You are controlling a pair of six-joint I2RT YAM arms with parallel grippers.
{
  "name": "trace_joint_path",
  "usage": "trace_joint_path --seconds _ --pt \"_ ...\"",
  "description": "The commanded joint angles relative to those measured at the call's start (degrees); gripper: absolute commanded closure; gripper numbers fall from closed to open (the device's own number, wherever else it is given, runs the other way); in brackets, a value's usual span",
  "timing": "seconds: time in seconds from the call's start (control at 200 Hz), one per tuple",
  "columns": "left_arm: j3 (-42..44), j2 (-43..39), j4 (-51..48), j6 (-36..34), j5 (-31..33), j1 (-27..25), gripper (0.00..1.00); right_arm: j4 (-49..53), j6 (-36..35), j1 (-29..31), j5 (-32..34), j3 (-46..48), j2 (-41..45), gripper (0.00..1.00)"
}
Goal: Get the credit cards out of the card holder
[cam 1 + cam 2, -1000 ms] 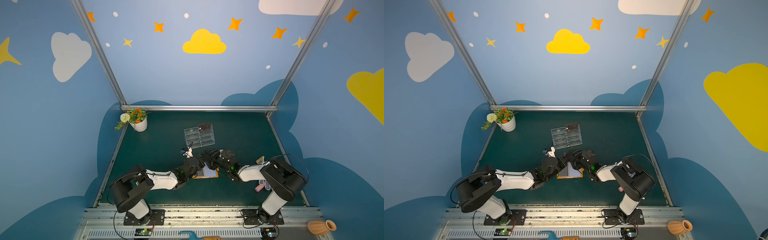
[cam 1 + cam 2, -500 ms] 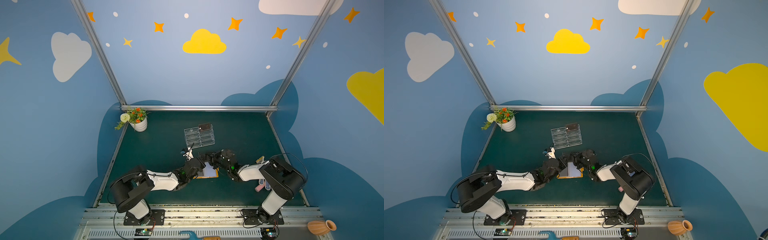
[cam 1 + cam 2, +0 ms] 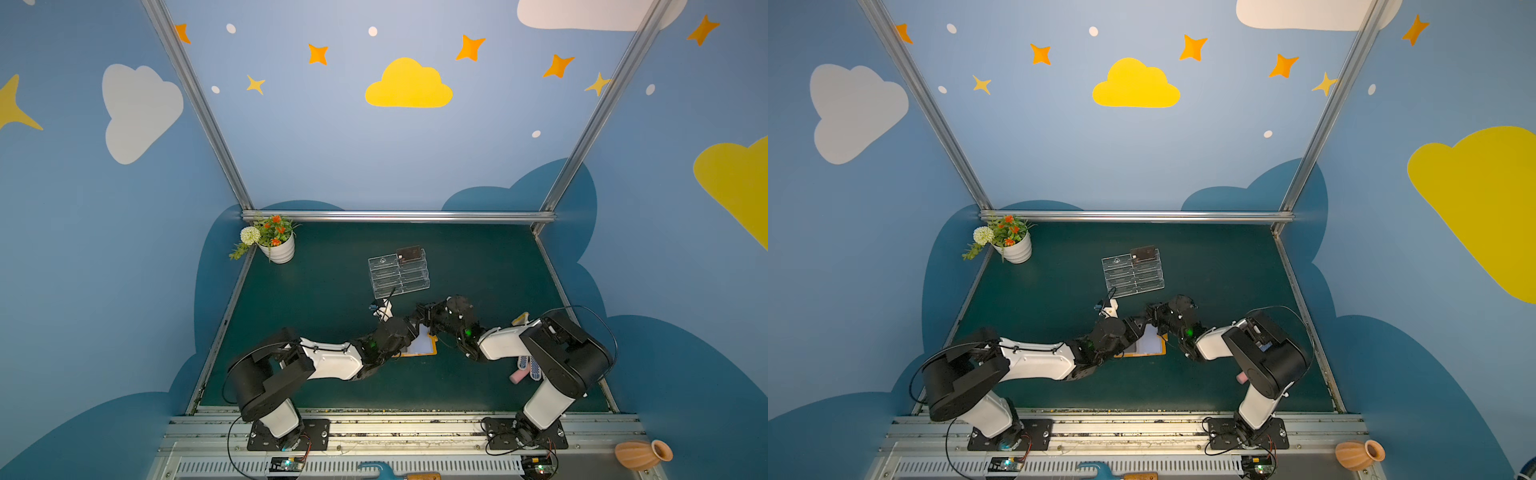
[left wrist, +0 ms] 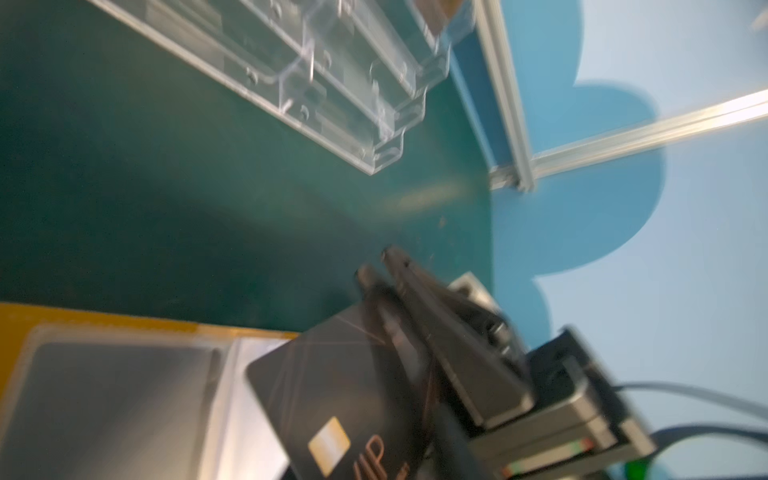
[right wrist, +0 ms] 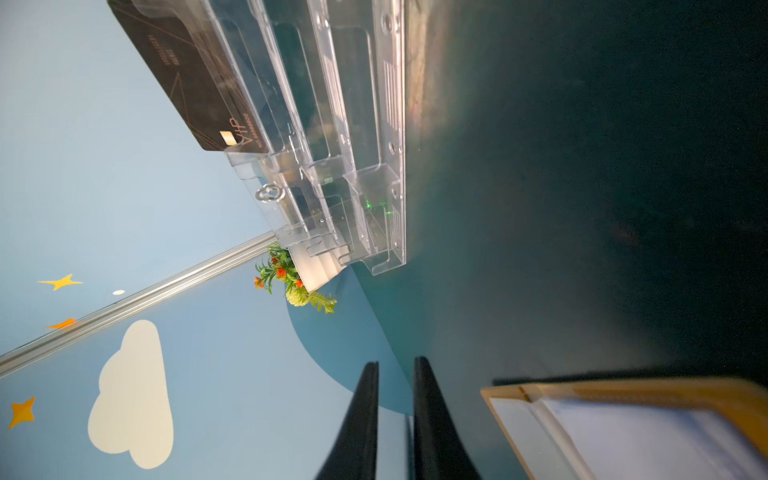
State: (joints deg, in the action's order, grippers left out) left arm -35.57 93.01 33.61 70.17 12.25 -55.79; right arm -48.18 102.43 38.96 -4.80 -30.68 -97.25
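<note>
Both arms lie low and stretched toward the middle, the left arm [image 3: 332, 360] reaching in from its base and the right arm [image 3: 500, 341] folded at the elbow and pointing across, so that the two wrists almost meet. The right claw [image 4: 376, 264] has its two dark fingers drawn close, pinching the edge of a credit card [image 4: 332, 374]. The left claw [image 3: 415, 326] sits just beside it, its jaws too hidden to read.
</note>
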Motion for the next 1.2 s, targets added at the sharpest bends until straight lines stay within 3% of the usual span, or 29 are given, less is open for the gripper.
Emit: trace_joint_path --seconds 0.0,0.13,0.37,0.661,0.861,0.986,1.196 --pt "-0.29 0.45 -3.1 0.87 -1.83 -0.2 0.46 -0.78 -1.78 -0.72 -1.68 -0.07 0.88 0.88" --pt "-0.03 0.7 -2.18 1.58 -2.47 -0.21 0.37 -0.4 -2.48 -0.99 -2.3 -0.17 1.17 1.0" --pt "1.51 -1.79 0.01 0.23 -2.42 -0.16 0.32 -0.55 -3.27 -1.49 -3.67 0.39 1.0 1.0" --pt "4.97 -16.34 -7.32 -4.94 1.36 1.32 0.11 -0.41 -7.39 -4.87 -8.89 1.75 2.45 1.0" --pt "5.53 -22.52 -7.48 -10.2 -12.32 7.97 0.08 -0.65 -15.85 -9.31 -18.11 0.29 3.41 1.0" --pt "6.7 -25.09 -8.34 -11.84 -15.96 11.0 0.08 1.3 -19.81 -10.43 -21.46 -1.23 3.94 1.0" --pt "4.67 -21.15 -6.13 -12.94 -31.51 16.7 0.08 3.73 -28.51 -11.29 -25.94 -3.51 5.77 1.0"
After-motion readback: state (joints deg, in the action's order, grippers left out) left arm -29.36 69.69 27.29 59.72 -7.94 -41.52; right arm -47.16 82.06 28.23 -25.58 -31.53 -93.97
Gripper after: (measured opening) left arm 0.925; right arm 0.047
